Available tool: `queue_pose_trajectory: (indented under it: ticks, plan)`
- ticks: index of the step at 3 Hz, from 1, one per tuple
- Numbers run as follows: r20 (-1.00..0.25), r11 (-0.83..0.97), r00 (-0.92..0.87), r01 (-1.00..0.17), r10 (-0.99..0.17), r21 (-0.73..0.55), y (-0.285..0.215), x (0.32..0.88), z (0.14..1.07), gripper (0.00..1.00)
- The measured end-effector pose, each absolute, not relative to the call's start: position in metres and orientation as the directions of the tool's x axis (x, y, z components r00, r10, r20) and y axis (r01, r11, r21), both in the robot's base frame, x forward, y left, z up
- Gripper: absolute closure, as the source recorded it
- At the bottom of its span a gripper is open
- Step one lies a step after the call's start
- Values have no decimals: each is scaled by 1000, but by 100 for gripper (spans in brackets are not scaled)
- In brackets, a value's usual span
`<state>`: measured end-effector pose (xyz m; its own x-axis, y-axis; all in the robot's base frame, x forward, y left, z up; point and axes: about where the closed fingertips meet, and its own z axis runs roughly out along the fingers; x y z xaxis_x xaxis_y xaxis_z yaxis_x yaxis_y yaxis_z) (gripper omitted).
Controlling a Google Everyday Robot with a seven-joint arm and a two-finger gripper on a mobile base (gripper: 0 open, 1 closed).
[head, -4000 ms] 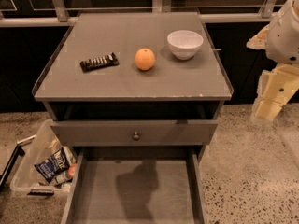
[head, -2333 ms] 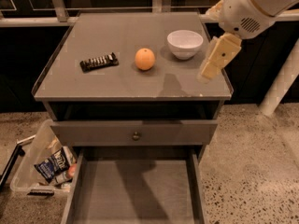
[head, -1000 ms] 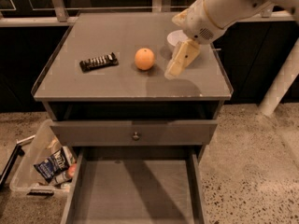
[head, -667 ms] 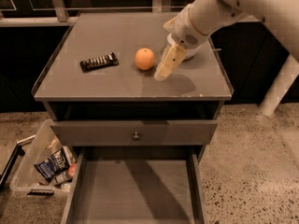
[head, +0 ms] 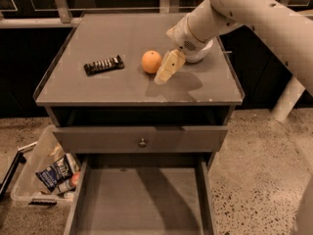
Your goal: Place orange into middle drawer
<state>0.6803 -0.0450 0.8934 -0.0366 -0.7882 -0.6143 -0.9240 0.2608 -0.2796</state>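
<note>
The orange (head: 151,61) sits on the grey cabinet top (head: 122,87), near its middle. My gripper (head: 163,75) hangs down just right of the orange, close beside it, tip low over the tabletop; I cannot tell if it touches the fruit. The arm comes in from the upper right. The middle drawer (head: 142,199) is pulled out at the bottom of the view, its flat grey floor bare. Above it is a shut drawer with a round metal knob (head: 142,142).
A dark ridged bar (head: 103,64) lies left of the orange. A white bowl (head: 201,54) is mostly hidden behind my arm. A clear plastic bin (head: 44,173) with packets stands on the speckled floor at the left. A white post (head: 288,97) stands at the right.
My arm has swung in from the right, past the white bowl, and lowered to the orange's right side. The orange, bar and drawers have not moved.
</note>
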Motion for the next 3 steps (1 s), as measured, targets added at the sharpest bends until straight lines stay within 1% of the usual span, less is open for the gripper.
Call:
queue_pose_trajectory:
  ticks: [3]
  plan:
    - [-694,243,-59,-955,-718,-170,-17,712,872,0]
